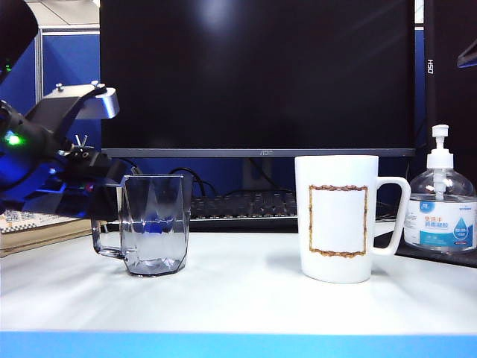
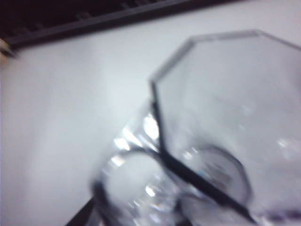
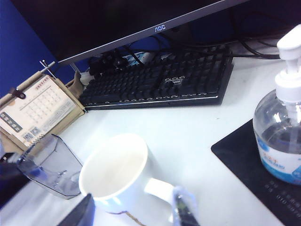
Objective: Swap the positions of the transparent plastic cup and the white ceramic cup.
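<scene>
The transparent plastic cup (image 1: 154,224) stands on the white table (image 1: 238,298) at the left, its handle turned left. My left gripper (image 1: 110,191) is right at that handle. The left wrist view is blurred: the transparent plastic cup (image 2: 225,122) fills it, and one dark finger (image 2: 81,217) shows beside the handle, jaws apart. The white ceramic cup (image 1: 337,218) stands at the right, handle to the right. My right gripper (image 3: 134,214) hovers open above the white ceramic cup (image 3: 115,172). It is out of the exterior view.
A monitor (image 1: 257,74) and a black keyboard (image 3: 160,80) stand behind the cups. A pump sanitizer bottle (image 1: 440,209) sits on a black mat (image 3: 249,165) right of the white cup. A desk calendar (image 3: 35,113) stands at the back left.
</scene>
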